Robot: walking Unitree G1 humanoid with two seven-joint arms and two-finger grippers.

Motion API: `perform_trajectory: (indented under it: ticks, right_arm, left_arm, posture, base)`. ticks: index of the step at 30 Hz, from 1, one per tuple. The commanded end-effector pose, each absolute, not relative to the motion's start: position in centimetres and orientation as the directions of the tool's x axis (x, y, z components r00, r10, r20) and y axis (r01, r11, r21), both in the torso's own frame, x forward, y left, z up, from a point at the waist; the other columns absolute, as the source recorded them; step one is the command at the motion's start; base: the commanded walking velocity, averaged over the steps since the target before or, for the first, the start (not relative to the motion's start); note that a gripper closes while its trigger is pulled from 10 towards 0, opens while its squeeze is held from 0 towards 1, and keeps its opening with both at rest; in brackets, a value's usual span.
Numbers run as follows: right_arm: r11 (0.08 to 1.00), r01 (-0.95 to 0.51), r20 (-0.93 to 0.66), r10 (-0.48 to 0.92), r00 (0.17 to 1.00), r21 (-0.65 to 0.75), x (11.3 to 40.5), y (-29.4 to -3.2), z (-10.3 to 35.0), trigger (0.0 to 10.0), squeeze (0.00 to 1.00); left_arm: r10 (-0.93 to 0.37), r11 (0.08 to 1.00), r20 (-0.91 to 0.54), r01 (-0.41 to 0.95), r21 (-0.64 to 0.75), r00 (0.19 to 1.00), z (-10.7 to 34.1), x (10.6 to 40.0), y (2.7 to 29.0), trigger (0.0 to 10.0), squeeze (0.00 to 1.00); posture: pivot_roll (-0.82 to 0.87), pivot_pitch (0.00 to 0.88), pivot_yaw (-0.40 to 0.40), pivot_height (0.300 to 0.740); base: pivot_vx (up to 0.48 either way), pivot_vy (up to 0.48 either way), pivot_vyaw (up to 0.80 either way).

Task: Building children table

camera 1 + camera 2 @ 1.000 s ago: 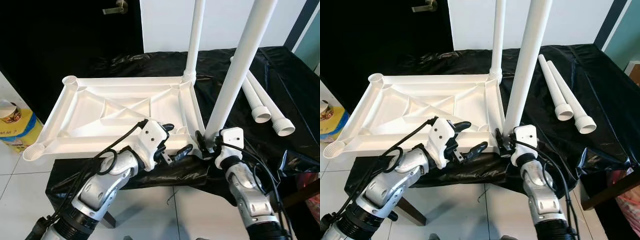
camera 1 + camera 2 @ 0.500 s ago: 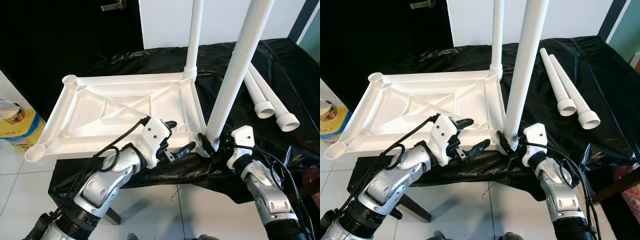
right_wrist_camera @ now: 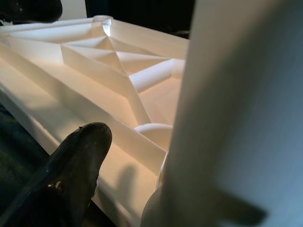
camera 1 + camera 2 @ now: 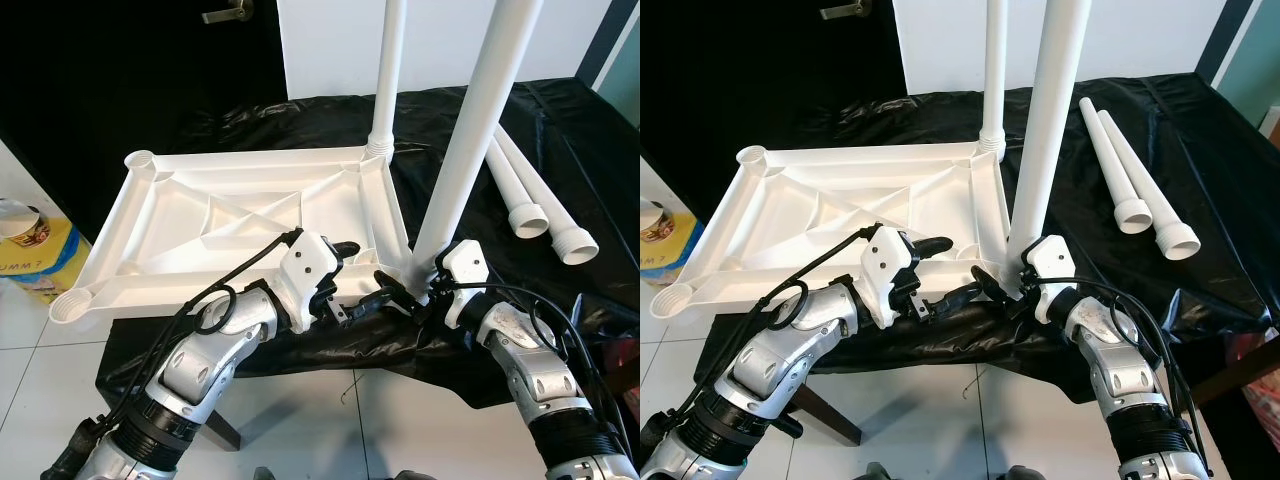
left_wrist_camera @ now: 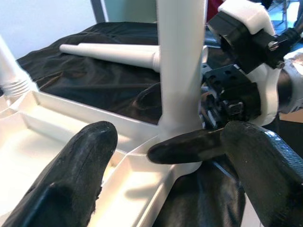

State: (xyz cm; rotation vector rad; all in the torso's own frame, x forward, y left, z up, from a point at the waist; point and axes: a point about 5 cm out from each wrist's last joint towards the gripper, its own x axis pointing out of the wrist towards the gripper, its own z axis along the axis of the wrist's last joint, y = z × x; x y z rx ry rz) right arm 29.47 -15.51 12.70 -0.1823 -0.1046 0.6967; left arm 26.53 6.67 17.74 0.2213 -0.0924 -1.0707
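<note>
Tabletop (image 4: 230, 215) upside down: two legs (image 4: 388, 75) upright in corner sockets, two spare legs (image 4: 525, 195) beside it. Right gripper (image 4: 400, 290) open around leg (image 4: 470, 130) base; left gripper (image 4: 355, 275) spread, straddling tabletop edge.

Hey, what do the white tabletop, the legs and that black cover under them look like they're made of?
Tabletop: likely moulded plastic, smooth matte white; the ribbed underside and round corner sockets suggest it.
Legs: seemingly the same white plastic, hollow tubes, judging by the open ends of the two loose legs.
Black cover: probably thin plastic sheeting, glossy and crinkled, catching highlights.
</note>
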Motion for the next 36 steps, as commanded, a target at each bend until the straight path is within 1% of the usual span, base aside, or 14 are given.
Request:
perform_trajectory:
  ticks: [1,2,3,10,14,15,17,18,23,24,28,31,33,36]
  right_arm:
    - [0.736,-0.644,0.021,0.662,0.750,-0.209,29.9,-15.4,12.6,4.8,0.00]
    - [0.736,-0.644,0.021,0.662,0.750,-0.209,29.9,-15.4,12.6,4.8,0.00]
    - [0.734,-0.647,0.015,0.663,0.748,-0.206,30.1,-15.4,12.5,0.0,0.00]
    - [0.753,-0.624,-0.026,0.633,0.774,-0.209,30.7,-15.9,11.9,0.0,0.00]
    - [0.788,-0.571,-0.060,0.574,0.817,-0.230,31.1,-16.5,11.5,0.0,0.00]
    - [0.816,-0.534,-0.058,0.536,0.842,-0.220,31.3,-16.8,11.6,2.8,0.00]
    - [0.816,-0.534,-0.058,0.536,0.842,-0.220,31.3,-16.8,11.6,2.8,0.00]
    - [0.842,-0.501,-0.048,0.502,0.863,-0.200,31.4,-16.9,11.6,10.0,0.00]
    - [0.904,-0.404,-0.019,0.405,0.914,-0.140,31.0,-16.6,11.3,10.0,0.00]
    - [0.933,-0.340,-0.017,0.340,0.940,-0.117,30.9,-16.6,11.0,10.0,0.00]
    - [0.971,-0.226,-0.021,0.225,0.974,-0.080,30.7,-16.6,10.4,10.0,0.00]
    - [0.988,-0.142,-0.023,0.141,0.990,-0.065,30.4,-16.6,10.0,10.0,0.00]
    - [0.988,-0.142,-0.023,0.141,0.990,-0.065,30.4,-16.6,10.0,10.0,0.00]
    - [1.000,0.006,-0.035,-0.006,0.999,-0.002,30.0,-15.3,9.4,10.0,0.00]
  left_arm:
    - [-0.883,0.449,-0.038,0.867,0.217,0.467,17.5,26.4,6.7,10.0,0.00]
    - [-0.883,0.449,-0.038,0.867,0.217,0.467,17.5,26.4,6.7,10.0,0.00]
    - [-0.884,0.446,-0.045,0.867,0.224,0.466,17.3,26.3,6.8,10.0,0.00]
    - [-0.880,0.450,-0.046,0.861,0.237,0.472,17.3,26.7,7.2,10.0,0.00]
    - [-0.881,0.447,-0.050,0.861,0.240,0.471,17.3,26.9,7.2,10.0,0.00]
    - [-0.881,0.446,-0.052,0.862,0.242,0.470,17.3,27.1,7.2,10.0,0.00]
    - [-0.881,0.446,-0.052,0.862,0.242,0.470,17.3,27.1,7.2,10.0,0.00]
    - [-0.880,0.445,-0.056,0.860,0.249,0.471,17.2,27.2,7.3,10.0,0.00]
    - [-0.864,0.473,-0.052,0.843,0.255,0.501,16.9,27.8,7.4,10.0,0.00]
    - [-0.847,0.505,-0.042,0.828,0.242,0.529,16.8,28.1,7.5,10.0,0.00]
    - [-0.818,0.554,-0.035,0.804,0.217,0.574,16.3,28.5,7.9,10.0,0.00]
    - [-0.805,0.572,-0.048,0.794,0.207,0.592,15.8,28.5,8.3,10.0,0.00]
    - [-0.805,0.572,-0.048,0.794,0.207,0.592,15.8,28.5,8.3,10.0,0.00]
    - [-0.777,0.605,-0.057,0.769,0.206,0.627,15.5,28.9,8.8,10.0,0.00]
  posture:
    - [-0.04,0.002,-0.021,0.740]
    - [-0.04,0.002,-0.021,0.740]
    - [-0.04,0.000,-0.023,0.740]
    - [-0.05,0.000,-0.015,0.740]
    - [-0.07,0.000,0.004,0.740]
    - [-0.08,0.000,0.009,0.740]
    - [-0.08,0.000,0.009,0.740]
    - [-0.08,0.000,0.013,0.740]
    - [-0.08,0.000,0.016,0.740]
    - [-0.08,0.000,0.018,0.740]
    - [-0.07,0.002,0.020,0.740]
    - [-0.07,0.001,0.018,0.740]
    - [-0.07,0.001,0.018,0.740]
    - [-0.05,0.000,0.010,0.740]
  base:
    - [0.000,0.000,0.00]
    - [0.000,0.000,0.00]
    - [0.000,0.000,0.00]
    - [0.000,0.000,0.00]
    - [0.000,0.000,0.00]
    - [0.000,0.000,0.00]
    - [0.000,0.000,0.00]
    - [0.000,0.000,0.00]
    - [0.000,0.000,0.00]
    - [0.000,0.000,0.00]
    - [0.000,0.000,0.00]
    - [0.000,0.000,0.00]
    - [0.000,0.000,0.00]
    - [0.000,0.000,0.00]
